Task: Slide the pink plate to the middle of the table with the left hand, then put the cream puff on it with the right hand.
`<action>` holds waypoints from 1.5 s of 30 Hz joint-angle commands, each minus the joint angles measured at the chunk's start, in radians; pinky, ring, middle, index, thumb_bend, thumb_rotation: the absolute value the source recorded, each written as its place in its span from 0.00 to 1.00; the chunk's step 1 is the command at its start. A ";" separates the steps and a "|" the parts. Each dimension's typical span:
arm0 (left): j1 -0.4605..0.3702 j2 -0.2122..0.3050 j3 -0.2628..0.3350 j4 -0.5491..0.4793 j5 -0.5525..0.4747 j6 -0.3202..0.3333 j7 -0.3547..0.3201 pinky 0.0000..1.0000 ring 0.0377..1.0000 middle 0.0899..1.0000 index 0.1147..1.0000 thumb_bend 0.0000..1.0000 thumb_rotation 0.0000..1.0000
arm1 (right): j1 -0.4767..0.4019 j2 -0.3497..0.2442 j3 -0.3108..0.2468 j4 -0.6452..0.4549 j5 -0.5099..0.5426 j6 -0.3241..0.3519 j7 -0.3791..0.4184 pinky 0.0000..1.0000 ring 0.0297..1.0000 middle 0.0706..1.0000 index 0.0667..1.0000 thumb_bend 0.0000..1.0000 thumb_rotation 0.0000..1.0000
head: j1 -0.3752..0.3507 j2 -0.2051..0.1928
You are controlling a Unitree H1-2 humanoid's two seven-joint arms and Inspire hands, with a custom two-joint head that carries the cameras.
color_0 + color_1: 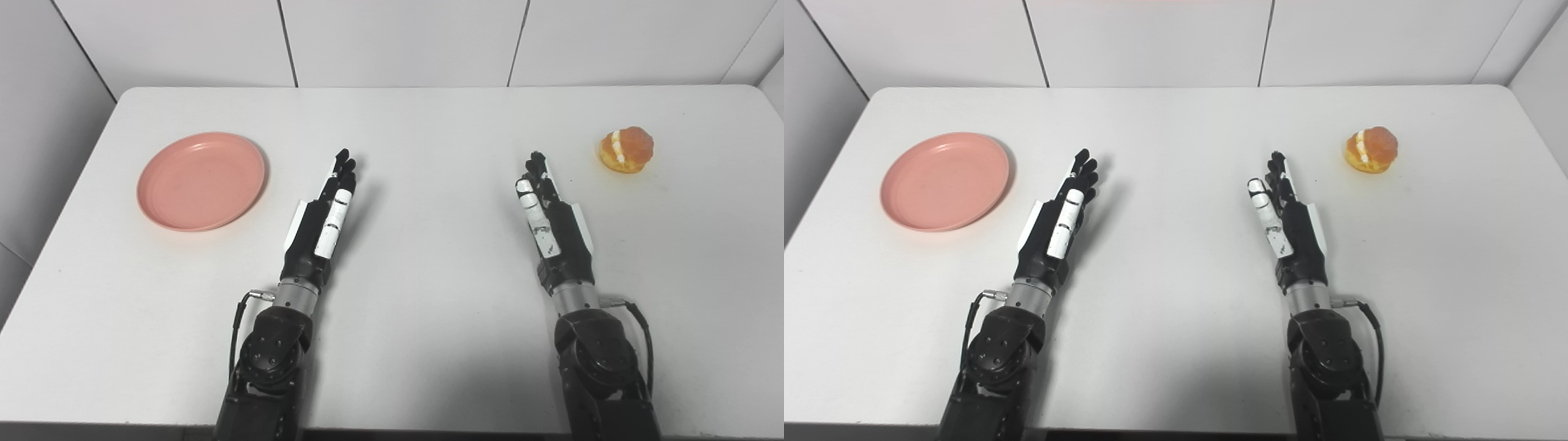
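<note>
**On a white worktop, two hands are waiting with nothing yet moved**

Toward the left edge of the worktop (pixel 429 294), the pink plate (pixel 201 181) is lying flat and empty, well away from the middle where the task wants it. Near the far right corner, the cream puff (pixel 626 149) is sitting alone on the bare surface. Between them, the left hand (pixel 321 217) and the right hand (pixel 551 217) are stretching forward, fingers extended and released, each grasping nothing; whether they are touching the surface cannot be told.

Judging from this layout, the plate slide is not yet begun. The left hand is lying just beside the plate's right rim, so it is needing to reach across before pushing. A push set high on the shallow rim is likely tipping or spinning the plate rather than sliding it, and an off-centre push is risking a drift toward the near edge. The puff is looking soft and rounded: too firm a squeeze is risking crushing it, and too light a hold is risking letting it roll.
</note>
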 commanded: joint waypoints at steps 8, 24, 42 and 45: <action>-0.009 -0.015 -0.018 0.007 0.001 -0.084 -0.004 1.00 1.00 1.00 0.99 0.51 1.00 | 0.002 -0.024 0.004 -0.053 0.010 0.033 0.025 1.00 1.00 1.00 0.97 0.72 0.81 | 0.053 -0.022; -0.081 -0.032 0.012 0.090 0.026 -0.145 0.045 1.00 0.99 0.98 0.97 0.53 1.00 | -0.004 -0.073 -0.009 0.074 0.030 -0.141 0.064 1.00 1.00 1.00 1.00 0.68 0.81 | 0.280 -0.115; -0.235 0.033 0.211 0.094 0.001 -0.203 0.176 0.89 0.87 0.87 0.86 0.55 1.00 | -0.005 -0.073 -0.033 0.100 0.069 -0.185 0.078 1.00 1.00 1.00 0.99 0.70 0.79 | 0.300 -0.117; -0.257 0.048 0.246 0.098 0.002 -0.202 0.201 0.84 0.81 0.81 0.79 0.58 1.00 | -0.003 -0.076 -0.033 0.098 0.071 -0.192 0.079 1.00 1.00 1.00 0.99 0.70 0.80 | 0.304 -0.117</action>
